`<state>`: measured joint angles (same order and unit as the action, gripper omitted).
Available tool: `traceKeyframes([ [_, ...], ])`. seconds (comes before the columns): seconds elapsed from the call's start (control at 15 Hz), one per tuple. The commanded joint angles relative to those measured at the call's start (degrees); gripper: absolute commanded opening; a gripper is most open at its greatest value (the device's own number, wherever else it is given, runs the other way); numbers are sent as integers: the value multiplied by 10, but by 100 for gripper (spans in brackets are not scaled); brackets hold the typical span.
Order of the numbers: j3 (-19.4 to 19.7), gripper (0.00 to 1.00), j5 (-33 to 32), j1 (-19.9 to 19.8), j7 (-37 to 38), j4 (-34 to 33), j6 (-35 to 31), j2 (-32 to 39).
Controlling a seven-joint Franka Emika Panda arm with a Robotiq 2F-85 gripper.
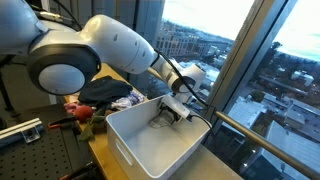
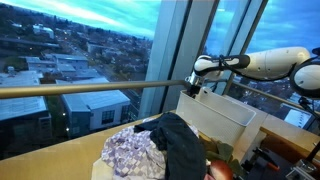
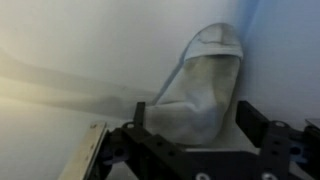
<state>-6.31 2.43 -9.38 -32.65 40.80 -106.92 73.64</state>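
Note:
My gripper [image 3: 195, 108] hangs inside a white bin [image 1: 150, 152], near its far wall. Its two black fingers [image 3: 250, 115] stand wide apart. Between them lies a pale grey, sock-like cloth [image 3: 205, 75] on the bin's white floor, and neither finger visibly pinches it. In an exterior view the gripper [image 1: 170, 110] reaches down over the bin's far side with the grey cloth [image 1: 161, 121] under it. From the opposite side the gripper [image 2: 190, 88] dips behind the bin's rim [image 2: 225, 112]; the cloth is hidden there.
A heap of clothes lies next to the bin: a purple patterned piece [image 2: 130, 152] and a dark garment [image 2: 182, 145], also the dark garment [image 1: 105, 90]. A metal rail [image 2: 90, 90] and tall windows stand right behind. A perforated bench [image 1: 35, 150] is alongside.

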Motion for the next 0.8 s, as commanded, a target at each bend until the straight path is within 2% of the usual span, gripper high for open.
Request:
traceKeyframes([
  [0.0, -3, 100, 3, -12, -20, -37, 2, 35],
  [0.27, -2, 100, 9, -29, -32, -68, 9, 78],
  [0.73, -15, 100, 13, -38, -52, -79, 6, 85],
])
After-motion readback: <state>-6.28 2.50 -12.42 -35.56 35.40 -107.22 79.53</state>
